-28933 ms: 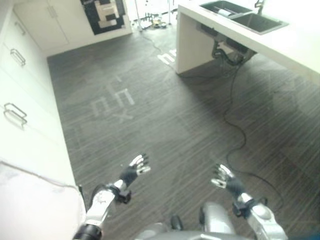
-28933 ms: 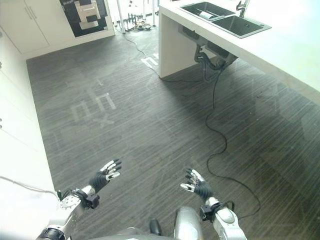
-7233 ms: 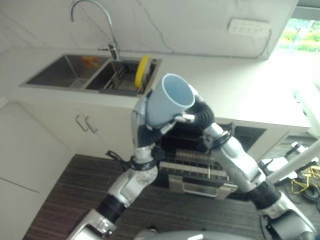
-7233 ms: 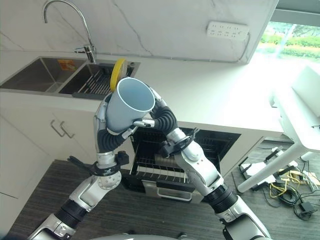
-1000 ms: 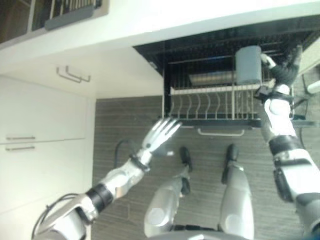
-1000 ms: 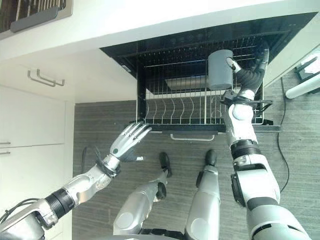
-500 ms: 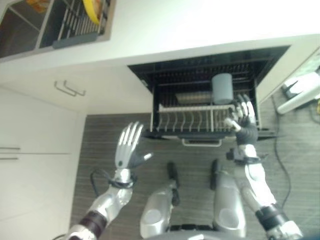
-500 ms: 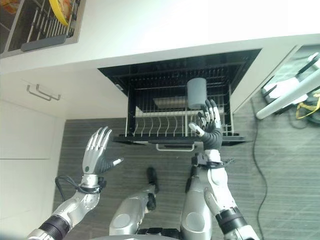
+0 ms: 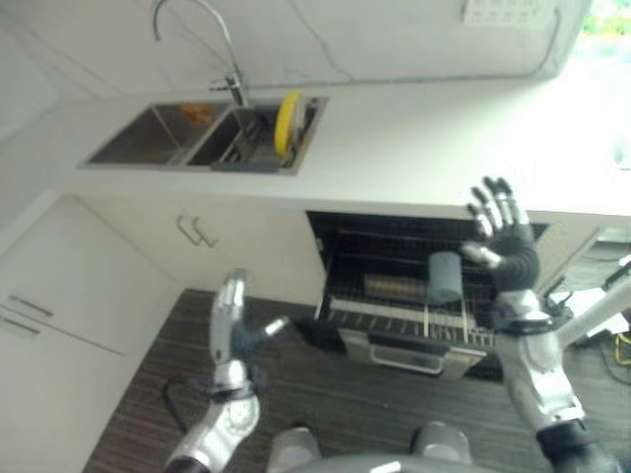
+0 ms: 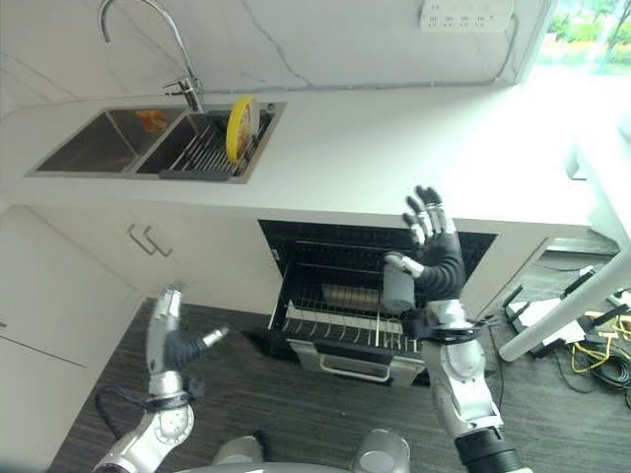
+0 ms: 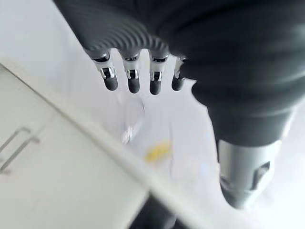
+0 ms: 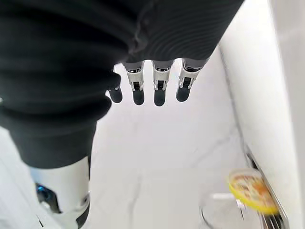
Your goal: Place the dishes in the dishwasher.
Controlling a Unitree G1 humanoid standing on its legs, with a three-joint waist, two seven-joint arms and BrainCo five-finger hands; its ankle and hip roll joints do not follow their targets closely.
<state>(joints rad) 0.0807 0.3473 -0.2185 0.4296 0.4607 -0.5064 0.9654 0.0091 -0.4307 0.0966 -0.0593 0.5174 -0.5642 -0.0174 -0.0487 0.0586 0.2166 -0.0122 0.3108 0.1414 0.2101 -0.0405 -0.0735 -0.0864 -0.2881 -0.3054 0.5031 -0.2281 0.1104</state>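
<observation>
No writing is legible. One cup [image 10: 398,284] sits in the dishwasher rack [image 10: 340,330]; one yellow plate [image 10: 238,128] at 11 o'clock; left hand [image 10: 166,333] and right hand [image 10: 434,251] both released.

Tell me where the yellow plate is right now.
The yellow plate stands on edge in the sink's rack, right of the faucet, in the eye views' upper left.

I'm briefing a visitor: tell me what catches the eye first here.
The open dishwasher under the counter, its rack pulled out with a grey cup standing in it. The right robot hand is raised open just beside the cup. A yellow plate stands on edge in the sink rack.
</observation>
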